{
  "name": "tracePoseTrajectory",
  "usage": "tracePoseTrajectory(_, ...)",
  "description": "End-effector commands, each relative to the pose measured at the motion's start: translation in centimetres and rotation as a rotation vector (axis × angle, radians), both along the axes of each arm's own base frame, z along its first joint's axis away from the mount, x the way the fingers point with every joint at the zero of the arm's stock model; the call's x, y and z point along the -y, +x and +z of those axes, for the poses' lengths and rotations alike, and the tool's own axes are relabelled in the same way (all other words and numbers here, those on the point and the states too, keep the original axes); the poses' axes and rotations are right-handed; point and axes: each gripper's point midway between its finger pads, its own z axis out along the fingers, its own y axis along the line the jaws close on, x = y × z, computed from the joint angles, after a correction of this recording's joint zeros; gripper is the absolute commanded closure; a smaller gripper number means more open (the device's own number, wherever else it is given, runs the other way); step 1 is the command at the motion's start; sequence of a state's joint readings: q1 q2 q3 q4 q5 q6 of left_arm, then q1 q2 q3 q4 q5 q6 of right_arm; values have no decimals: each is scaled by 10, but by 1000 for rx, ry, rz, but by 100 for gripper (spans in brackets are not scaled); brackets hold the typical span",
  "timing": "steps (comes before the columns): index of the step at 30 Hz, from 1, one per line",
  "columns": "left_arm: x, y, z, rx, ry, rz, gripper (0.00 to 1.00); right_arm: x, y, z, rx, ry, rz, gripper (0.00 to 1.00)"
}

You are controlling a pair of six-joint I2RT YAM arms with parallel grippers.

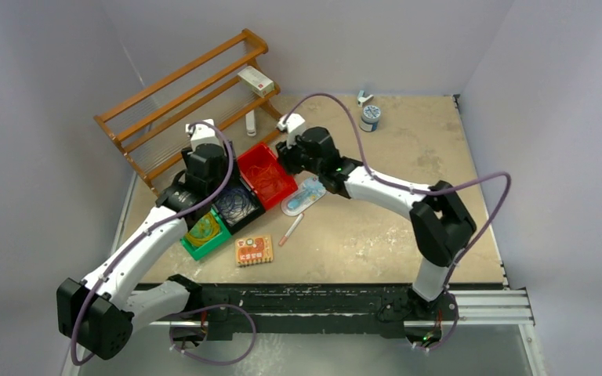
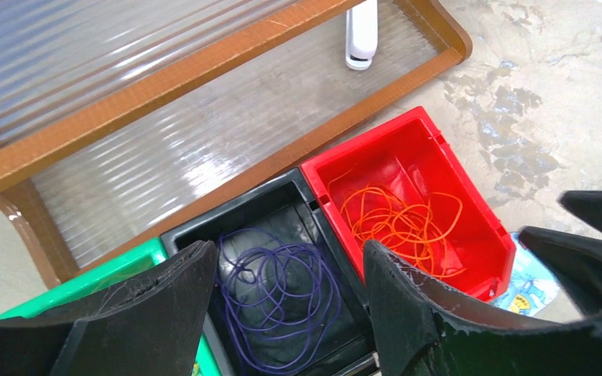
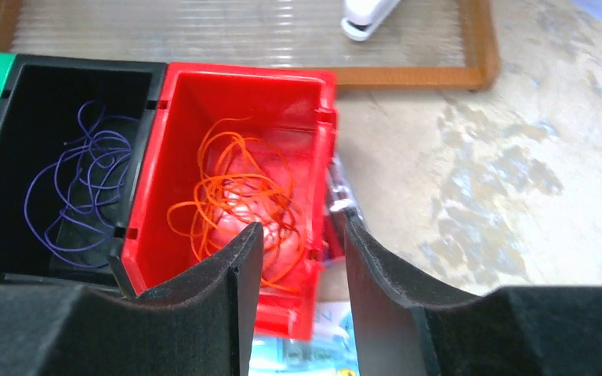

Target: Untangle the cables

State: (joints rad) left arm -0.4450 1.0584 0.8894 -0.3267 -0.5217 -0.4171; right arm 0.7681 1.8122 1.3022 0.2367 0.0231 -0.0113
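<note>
Hovering above the black bin point(image 2: 235, 210), the left gripper point(image 2: 288, 258) has its fingers spread wide and carries nothing; the bin's contents show in the gap between them.

Item: dark blue-purple cable point(image 2: 278, 291), loose overlapping loops lying on the floor of the black bin, not touched by either finger.

Item: right gripper point(image 3: 302, 233), fingers parted to a moderate gap, nothing pinched. In its wrist view the right-hand wall of the red bin point(image 3: 243, 90) lies in that gap, one fingertip over the bin's inside and the other outside it. Contact with the bin or its contents cannot be judged.

Item: orange cable point(image 3: 239, 196), a tangle of loops resting in the red bin, partly hidden under the right gripper's inner fingertip.

Item: yellow cable point(image 1: 206, 227), coiled in the green bin point(image 1: 196, 249), which stands at the near end of the row, beside the black bin.

Item: three bins side by side, green, black, red, set along the foot of the wooden rack point(image 1: 180, 86).

Item: blister pack point(image 1: 304, 196), flat on the table just beside the red bin.
</note>
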Motion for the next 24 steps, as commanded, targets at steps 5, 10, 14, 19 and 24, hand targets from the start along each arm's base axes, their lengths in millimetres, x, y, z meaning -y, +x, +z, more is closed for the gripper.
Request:
tracePoseTrajectory(5, 2, 9, 31, 113, -102, 42, 31, 96, -3, 114, 107, 458, -109, 50)
tracePoseTrajectory(10, -9, 3, 36, 150, -107, 91, 30, 183, -16, 137, 204, 500, -330, 41)
tracePoseTrajectory(14, -26, -4, 41, 180, -85, 165, 30, 248, -39, 161, 331, 450, -534, 29)
tracePoseTrajectory(19, -53, -18, 51, 215, -21, 268, 29, 305, -73, 190, 470, 377, -716, 7)
tracePoseTrajectory(24, -74, -32, 61, 250, 27, 339, 29, 336, -98, 204, 560, 390, -819, 1)
